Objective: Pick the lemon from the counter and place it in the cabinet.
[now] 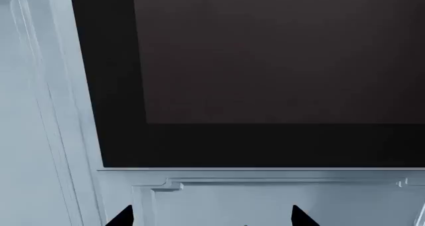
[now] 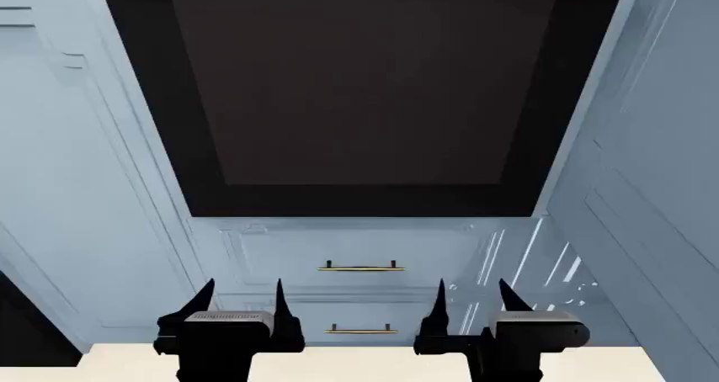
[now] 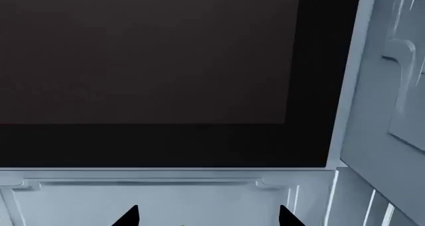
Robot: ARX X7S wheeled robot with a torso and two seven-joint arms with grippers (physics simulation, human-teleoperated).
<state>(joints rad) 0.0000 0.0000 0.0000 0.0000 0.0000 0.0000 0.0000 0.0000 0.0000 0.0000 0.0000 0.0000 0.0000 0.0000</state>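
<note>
Nearest in the head view, a strip of plain cream-white floor (image 2: 371,367) runs along the bottom edge, with nothing visible on the part that shows. Above it the two black hands are raised side by side: the left hand (image 2: 241,296) and the right hand (image 2: 471,294), each with its pointed dark fingertips standing well apart, so both are wide and hold nothing. The small yellow-orange lemon cannot be found in the head view or the left wrist view; in the right wrist view a tiny pale speck sits at the bottom edge between the fingertips, too small to tell what it is.

Just behind the hands rise the pale blue-grey panelled fronts of the cabinet (image 2: 281,247), with two slim brass bar handles, the lower handle (image 2: 359,330) between the hands and the upper handle (image 2: 361,267) above it. The fronts look closed.

Farther up, a large black-framed dark panel (image 2: 365,87) fills most of each view, set between pale blue-grey side panels; both wrist views show its lower black border meeting the moulded cabinet front.
</note>
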